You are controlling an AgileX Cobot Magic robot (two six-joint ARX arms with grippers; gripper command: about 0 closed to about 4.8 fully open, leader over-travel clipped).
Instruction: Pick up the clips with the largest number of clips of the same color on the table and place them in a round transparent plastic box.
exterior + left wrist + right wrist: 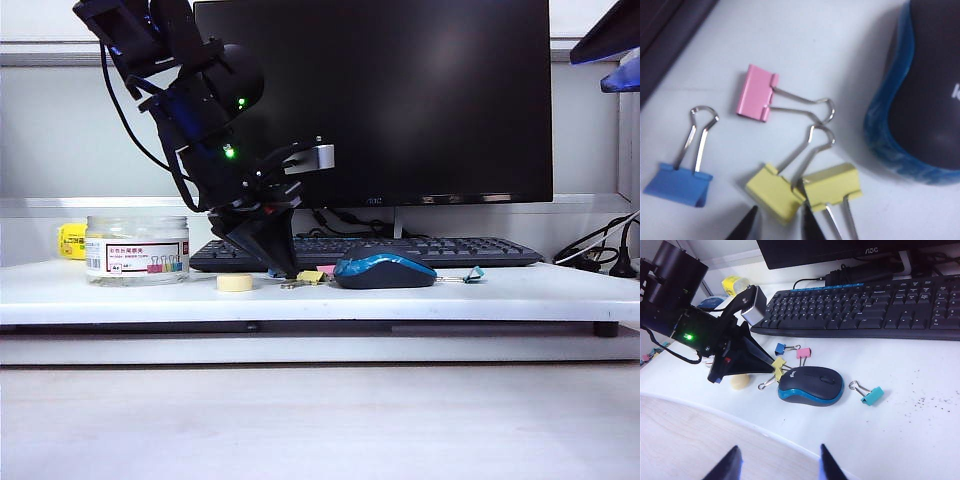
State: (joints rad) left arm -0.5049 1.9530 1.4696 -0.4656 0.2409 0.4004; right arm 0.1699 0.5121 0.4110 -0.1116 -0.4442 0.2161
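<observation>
The left pincer point(777, 225) straddles one of two yellow clips point(775, 192) beside the mouse point(925, 100) on the worktop point(540, 290), fingers apart, not yet clamped, while the right pincer point(777, 462) hangs partly open, clear of it.

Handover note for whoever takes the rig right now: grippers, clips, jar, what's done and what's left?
Left gripper: down at the two yellow clips beside the mouse, fingertips straddling one, grip not confirmed.
Right gripper: open, empty, held back above the table's near edge.
Jar: at the table's left end, no loose clips visible inside.
Done: approach only.
Left: grasp and carry both yellow clips to the jar.
</observation>
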